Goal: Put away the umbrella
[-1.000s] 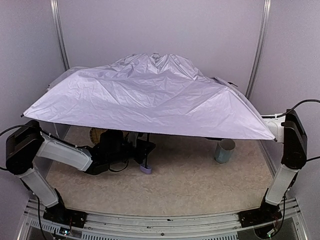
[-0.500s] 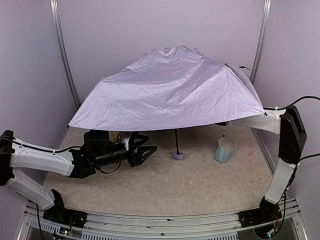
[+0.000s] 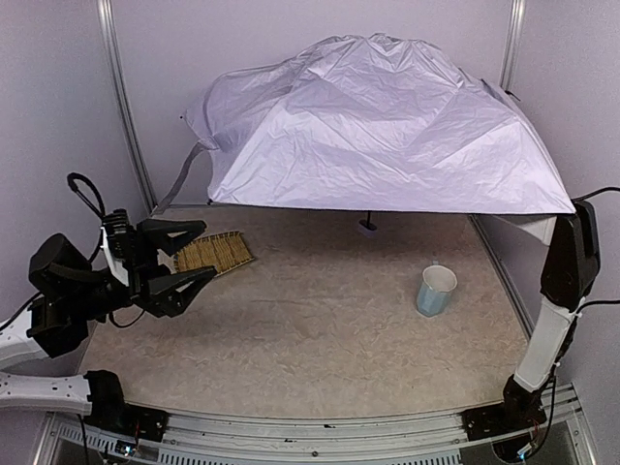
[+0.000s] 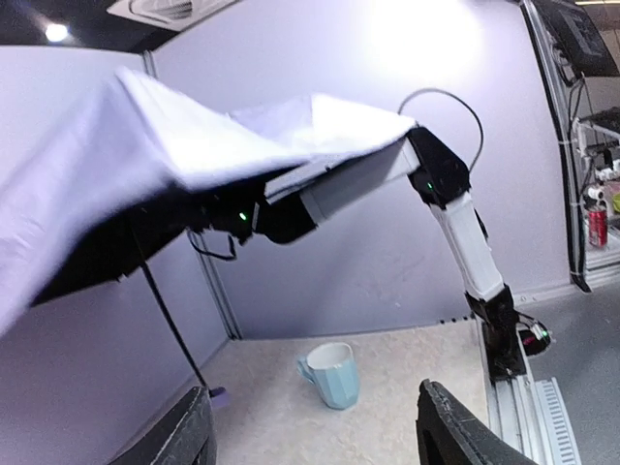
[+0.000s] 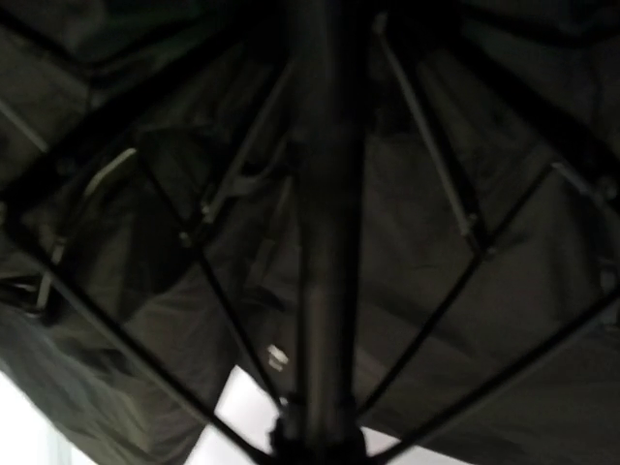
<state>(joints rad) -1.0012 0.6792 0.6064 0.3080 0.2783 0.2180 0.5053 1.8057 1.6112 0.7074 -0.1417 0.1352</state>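
The task is looking barely begun; the umbrella (image 3: 387, 126) is hanging fully spread over the table's (image 3: 320, 339) 12-to-2 o'clock stretch, tilting up toward the far right corner. Its canopy is not being collapsed, folded or strapped, so closing it and stowing it are all seeming left to do.

The thin shaft (image 4: 170, 310) is dropping from under the black lining; the handle knob (image 3: 368, 229) is sitting at 12 o'clock, either touching the table or just above it.

The right arm (image 3: 562, 281) is reaching in beneath the canopy. The right gripper's fingers are not showing in any view, but the shaft is running straight up the middle of its wrist view and nothing else is carrying the umbrella; it is judged to be pinching the shaft.

The left gripper (image 3: 206, 250) is hovering at 9 o'clock with its jaws spread wide, holding nothing, just beside a straw tray (image 3: 213, 253) at 10 o'clock.

A light blue cup (image 3: 435, 290) is standing upright at 3 o'clock, well apart from the umbrella.

The table is showing a beige, marbled top; pale grey-lavender wall panels (image 3: 291, 58) and metal uprights (image 3: 118, 97) are enclosing it, and a rail (image 3: 310, 426) is running along 6 o'clock.
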